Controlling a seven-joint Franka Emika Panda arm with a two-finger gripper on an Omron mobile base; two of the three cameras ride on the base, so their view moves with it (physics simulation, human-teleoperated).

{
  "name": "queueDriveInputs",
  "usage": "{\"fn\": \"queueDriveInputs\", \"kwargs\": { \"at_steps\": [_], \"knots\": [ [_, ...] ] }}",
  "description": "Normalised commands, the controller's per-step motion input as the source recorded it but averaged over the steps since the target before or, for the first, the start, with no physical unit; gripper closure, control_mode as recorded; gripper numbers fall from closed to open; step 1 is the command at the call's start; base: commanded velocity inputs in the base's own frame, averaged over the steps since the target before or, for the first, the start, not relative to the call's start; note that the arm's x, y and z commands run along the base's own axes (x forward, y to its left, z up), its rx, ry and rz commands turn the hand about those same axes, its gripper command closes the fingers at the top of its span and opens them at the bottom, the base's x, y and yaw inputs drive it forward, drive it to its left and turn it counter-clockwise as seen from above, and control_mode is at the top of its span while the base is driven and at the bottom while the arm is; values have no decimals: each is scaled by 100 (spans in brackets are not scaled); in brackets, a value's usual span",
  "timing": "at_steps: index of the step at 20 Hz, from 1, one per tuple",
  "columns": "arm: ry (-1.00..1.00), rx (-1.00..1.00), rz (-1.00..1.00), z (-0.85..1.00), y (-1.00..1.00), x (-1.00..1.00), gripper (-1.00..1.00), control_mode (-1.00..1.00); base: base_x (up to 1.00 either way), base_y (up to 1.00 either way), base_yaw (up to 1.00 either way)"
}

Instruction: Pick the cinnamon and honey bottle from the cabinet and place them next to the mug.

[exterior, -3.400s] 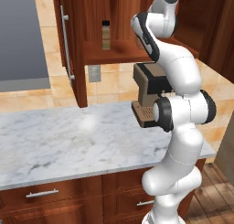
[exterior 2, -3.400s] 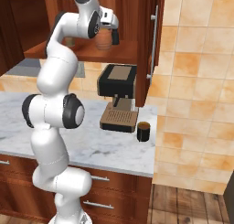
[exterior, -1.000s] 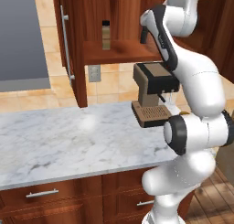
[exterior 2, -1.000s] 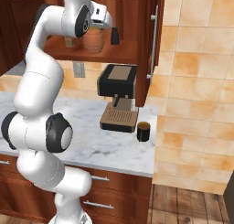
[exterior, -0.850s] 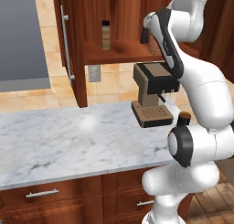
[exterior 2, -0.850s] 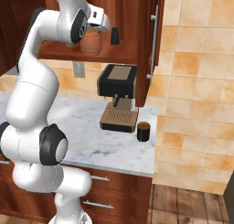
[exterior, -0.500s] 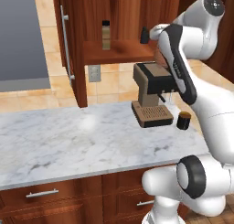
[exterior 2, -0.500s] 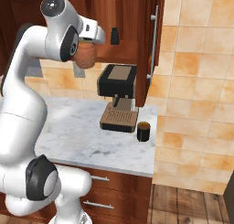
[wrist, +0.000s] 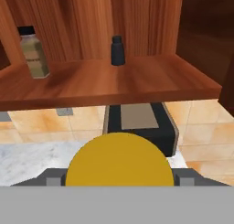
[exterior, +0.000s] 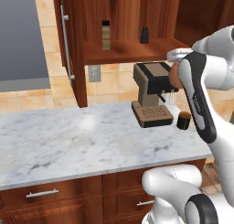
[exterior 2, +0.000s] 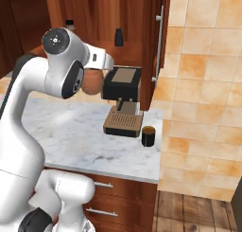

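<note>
My gripper [wrist: 119, 179] is shut on the honey bottle [wrist: 119, 160], whose yellow lid shows round and close in the hand view. Its orange-brown belly [exterior 2: 92, 84] hangs just left of the coffee machine in the right base view and peeks out behind my forearm [exterior: 173, 77] in the left one. On the open cabinet shelf [exterior: 132, 49] stands the cinnamon [exterior: 106, 35] [wrist: 33, 51], tan with a black cap. The dark mug [exterior: 183, 120] [exterior 2: 148, 136] sits on the counter right of the coffee machine.
A small all-black bottle [exterior: 145, 34] [wrist: 118, 50] stands on the shelf right of the cinnamon. The coffee machine [exterior: 153, 93] [exterior 2: 124, 101] sits under the shelf. The cabinet door [exterior: 75, 49] hangs open on the left. The marble counter [exterior: 68, 141] spreads leftward.
The arm has drawn back from the cabinet and swung down and out, carrying the honey bottle from shelf height to beside the coffee machine's top. The grip has not changed.
</note>
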Motion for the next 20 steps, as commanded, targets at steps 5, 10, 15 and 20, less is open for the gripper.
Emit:
{"fn": "queueDriveInputs", "kwargs": {
  "at_steps": [5, 10, 15, 20],
  "knots": [
    [0, -1, 3, -39, -37, -52, 100, -100, 0, 0, 0],
    [0, 0, 10, -31, -17, -48, 100, -100, 0, 0, 0],
    [0, 0, 19, -24, -14, -35, 100, -100, 0, 0, 0],
    [0, 0, 25, -25, -29, -27, 100, -100, 0, 0, 0]
  ]
}}
